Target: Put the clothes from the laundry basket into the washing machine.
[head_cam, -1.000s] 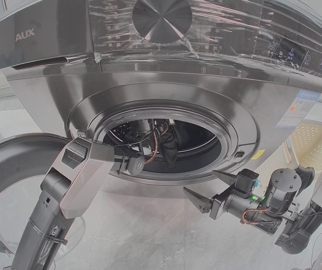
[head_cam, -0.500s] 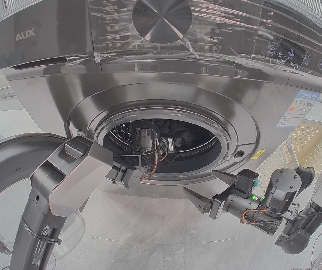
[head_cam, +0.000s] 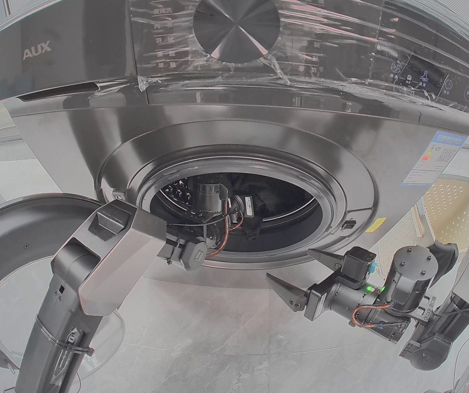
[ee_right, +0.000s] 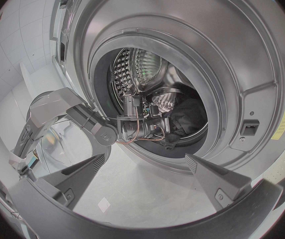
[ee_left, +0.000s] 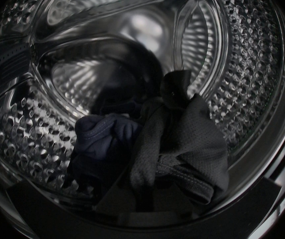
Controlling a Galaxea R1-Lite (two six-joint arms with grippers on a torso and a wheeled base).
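The right gripper [head_cam: 289, 263] hangs spread wide and empty just below the round opening of the washing machine [head_cam: 278, 132], pointing toward the robot's left. The left gripper [ee_right: 170, 133] sits inside the drum [ee_left: 248, 67], closed on a garment. A dark grey mesh garment [ee_left: 189, 143] hangs crumpled from the left gripper with no clear long axis, one corner sticking up, touching a navy garment [ee_left: 106, 133]; the laundry basket [head_cam: 453, 203] stands beside the machine on the right.
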